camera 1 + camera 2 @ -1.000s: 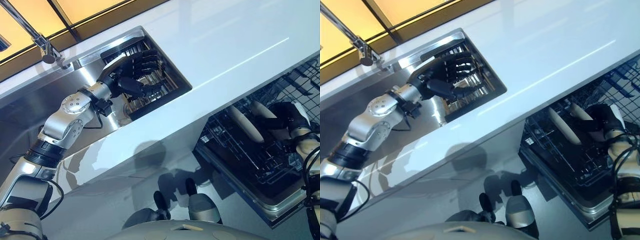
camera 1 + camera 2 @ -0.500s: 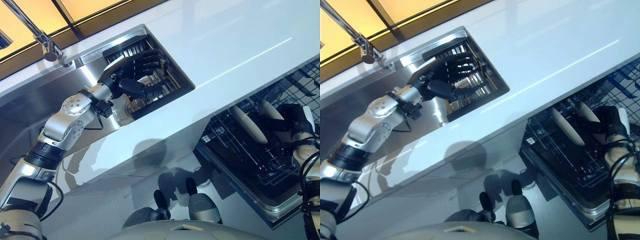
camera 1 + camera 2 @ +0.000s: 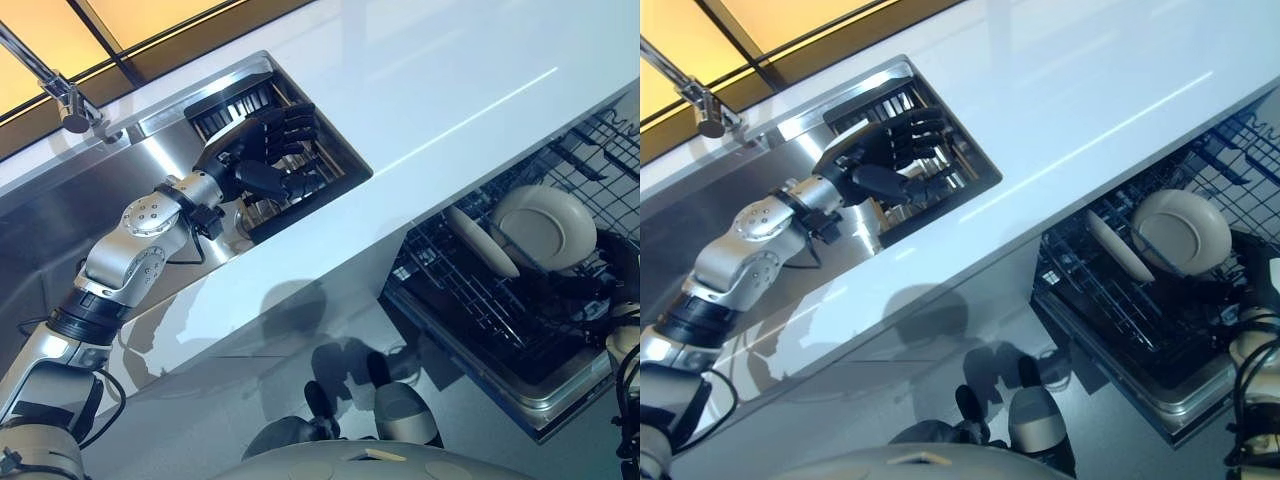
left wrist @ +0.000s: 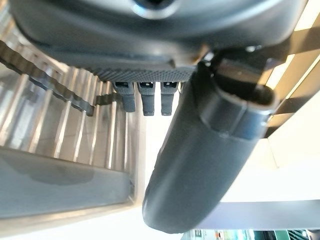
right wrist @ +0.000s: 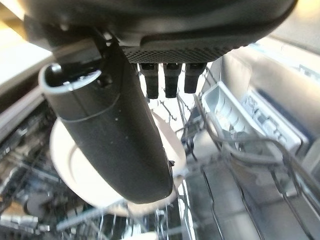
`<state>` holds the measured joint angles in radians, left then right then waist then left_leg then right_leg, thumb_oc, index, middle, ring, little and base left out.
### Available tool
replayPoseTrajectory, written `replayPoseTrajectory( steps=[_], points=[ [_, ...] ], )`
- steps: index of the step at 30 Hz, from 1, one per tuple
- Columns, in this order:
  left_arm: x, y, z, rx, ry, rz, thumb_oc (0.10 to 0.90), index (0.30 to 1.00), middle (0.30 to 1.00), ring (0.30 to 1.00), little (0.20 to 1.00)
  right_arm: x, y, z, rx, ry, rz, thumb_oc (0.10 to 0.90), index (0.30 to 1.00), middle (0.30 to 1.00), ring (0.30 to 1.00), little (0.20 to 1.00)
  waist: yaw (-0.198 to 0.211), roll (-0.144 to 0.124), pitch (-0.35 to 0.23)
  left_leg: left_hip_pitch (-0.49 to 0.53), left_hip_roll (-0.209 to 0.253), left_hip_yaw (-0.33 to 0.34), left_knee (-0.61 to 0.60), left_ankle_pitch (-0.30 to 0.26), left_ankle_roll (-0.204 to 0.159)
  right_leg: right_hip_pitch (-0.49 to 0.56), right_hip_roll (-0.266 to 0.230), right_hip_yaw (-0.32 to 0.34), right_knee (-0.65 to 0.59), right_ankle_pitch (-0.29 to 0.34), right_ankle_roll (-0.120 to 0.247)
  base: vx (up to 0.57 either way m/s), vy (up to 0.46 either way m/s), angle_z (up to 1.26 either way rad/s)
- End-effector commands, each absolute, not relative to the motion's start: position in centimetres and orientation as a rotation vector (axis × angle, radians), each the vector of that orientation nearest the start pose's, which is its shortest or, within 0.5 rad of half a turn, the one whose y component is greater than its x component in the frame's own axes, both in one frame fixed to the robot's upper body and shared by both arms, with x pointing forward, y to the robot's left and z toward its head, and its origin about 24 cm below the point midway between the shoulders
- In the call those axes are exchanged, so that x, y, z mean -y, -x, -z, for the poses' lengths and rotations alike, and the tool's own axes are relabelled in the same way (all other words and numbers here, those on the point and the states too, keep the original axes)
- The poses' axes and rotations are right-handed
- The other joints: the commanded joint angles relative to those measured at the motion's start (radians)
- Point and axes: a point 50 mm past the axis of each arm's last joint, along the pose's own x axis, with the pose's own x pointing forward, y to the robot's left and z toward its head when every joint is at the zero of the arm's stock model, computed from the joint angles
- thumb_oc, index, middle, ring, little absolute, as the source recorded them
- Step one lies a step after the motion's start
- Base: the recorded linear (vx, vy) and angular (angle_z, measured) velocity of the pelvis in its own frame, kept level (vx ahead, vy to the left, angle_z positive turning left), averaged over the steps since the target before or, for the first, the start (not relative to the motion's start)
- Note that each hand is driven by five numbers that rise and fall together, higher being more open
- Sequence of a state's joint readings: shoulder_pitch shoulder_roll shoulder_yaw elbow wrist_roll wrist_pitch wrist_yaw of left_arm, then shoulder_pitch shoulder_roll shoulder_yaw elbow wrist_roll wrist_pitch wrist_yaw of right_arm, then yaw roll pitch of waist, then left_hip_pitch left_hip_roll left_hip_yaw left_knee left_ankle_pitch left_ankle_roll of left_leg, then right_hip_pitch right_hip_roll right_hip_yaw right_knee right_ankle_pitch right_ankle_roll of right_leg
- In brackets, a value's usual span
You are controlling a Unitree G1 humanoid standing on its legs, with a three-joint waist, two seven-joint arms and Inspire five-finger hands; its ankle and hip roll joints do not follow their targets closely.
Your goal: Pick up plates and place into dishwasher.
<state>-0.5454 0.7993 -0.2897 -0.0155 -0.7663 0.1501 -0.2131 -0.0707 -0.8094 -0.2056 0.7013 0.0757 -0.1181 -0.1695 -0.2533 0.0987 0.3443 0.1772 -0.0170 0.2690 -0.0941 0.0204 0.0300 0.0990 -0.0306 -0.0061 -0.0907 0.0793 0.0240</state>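
A cream plate (image 3: 545, 228) lies in the dishwasher's lower rack (image 3: 470, 310), its face toward me. A second plate (image 3: 482, 240) stands on edge just left of it. My right hand (image 5: 165, 20) is drawn back from the plate, open and holding nothing. Its thumb (image 5: 115, 125) crosses in front of the plate (image 5: 75, 170) in the right wrist view. My left hand (image 3: 265, 140) hovers open over the dark slatted dish rack (image 3: 310, 175) in the sink, fingers spread. The left wrist view shows metal slats (image 4: 75, 125) beneath those fingers.
The steel sink (image 3: 60, 230) with its faucet (image 3: 60, 95) lies at the left. A white counter (image 3: 450, 80) runs between the sink and the open dishwasher. Blue-grey wire tines (image 3: 1230, 150) fill the rack's far side.
My right hand has let go of the plate and pulled back toward the right edge. The plate now lies free in the rack. My left hand has barely moved.
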Motion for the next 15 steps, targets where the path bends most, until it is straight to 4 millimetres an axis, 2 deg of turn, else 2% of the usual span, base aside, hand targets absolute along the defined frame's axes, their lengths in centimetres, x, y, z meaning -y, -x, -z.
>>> replayPoseTrajectory(
  steps=[1,9,15],
  points=[
    [-19.2,-31.4,-23.9,0.400,-0.115,0.523,0.800,0.900,0.900,0.900,0.900,42.8,-21.8,-12.1,-0.073,0.797,0.654,0.800,0.900,0.900,0.900,0.900,0.004,-0.039,-0.131,0.005,0.008,0.017,0.044,-0.098,-0.015,-0.040,0.028,-0.012,0.081,-0.072,0.087,0.02,0.015,-0.04],
    [-19.8,-31.5,-23.2,0.392,-0.110,0.504,0.800,0.900,0.900,0.900,0.900,42.2,-21.9,-14.6,0.051,0.851,0.649,0.800,0.900,0.900,0.900,0.900,-0.005,-0.054,-0.146,0.009,0.009,0.023,0.036,-0.097,-0.012,-0.042,0.036,-0.003,0.079,-0.069,0.089,0.00,0.003,0.00],
    [-20.4,-31.6,-22.9,0.393,-0.101,0.496,0.800,0.900,0.900,0.900,0.900,43.0,-21.2,-15.8,0.043,0.972,0.692,0.800,0.900,0.900,0.900,0.900,-0.010,-0.061,-0.161,0.010,0.008,0.027,0.029,-0.096,-0.011,-0.042,0.041,0.001,0.074,-0.067,0.091,0.00,0.009,-0.02]
  ],
)
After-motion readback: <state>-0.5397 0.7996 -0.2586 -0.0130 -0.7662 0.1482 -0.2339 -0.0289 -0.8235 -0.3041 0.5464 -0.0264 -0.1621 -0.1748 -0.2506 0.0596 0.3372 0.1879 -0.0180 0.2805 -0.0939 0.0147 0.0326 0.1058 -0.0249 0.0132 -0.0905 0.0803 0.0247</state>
